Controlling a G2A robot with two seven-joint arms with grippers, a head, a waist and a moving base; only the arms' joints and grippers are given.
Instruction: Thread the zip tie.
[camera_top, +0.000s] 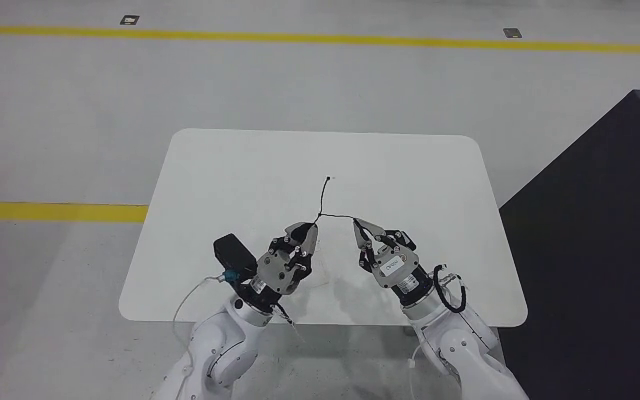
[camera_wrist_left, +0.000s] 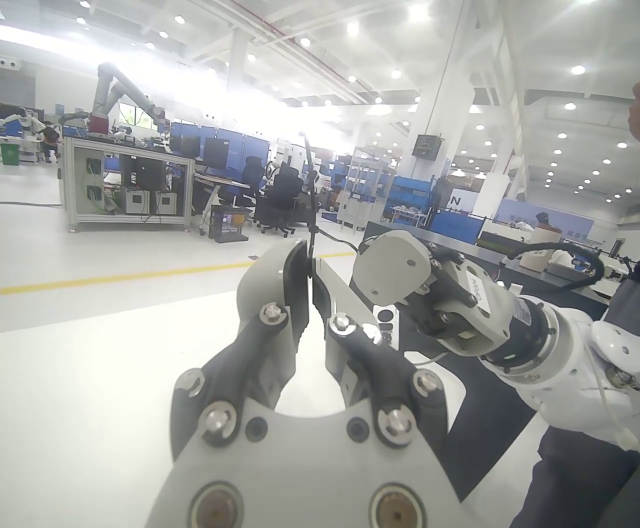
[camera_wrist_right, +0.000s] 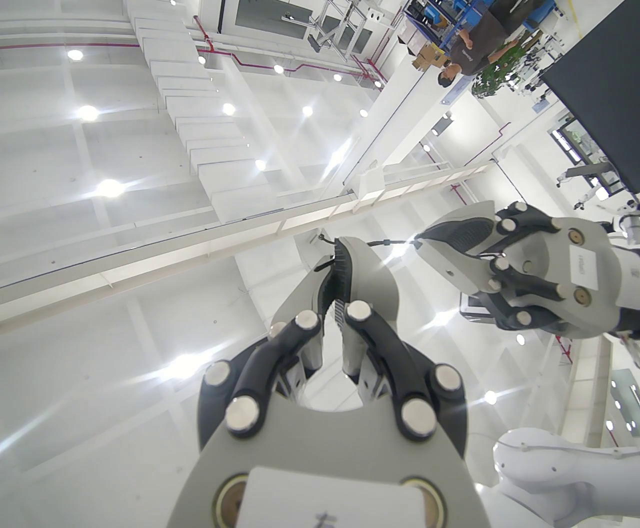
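A thin black zip tie (camera_top: 325, 198) hangs in the air above the white table (camera_top: 420, 170), held between both grippers. My left gripper (camera_top: 313, 226) is shut on it near its bend. In the left wrist view the strap (camera_wrist_left: 311, 190) rises upright out of the left gripper (camera_wrist_left: 309, 255) to a curled free end. My right gripper (camera_top: 357, 226) is shut on the other end, a short way to the right. In the right wrist view a short black stretch of the zip tie (camera_wrist_right: 387, 243) runs from the right gripper (camera_wrist_right: 336, 252) to the left gripper (camera_wrist_right: 425, 240).
The table top around the grippers is bare white. A black panel (camera_top: 590, 200) stands off the table's right edge. Yellow lines (camera_top: 70, 211) cross the floor to the left of and beyond the table.
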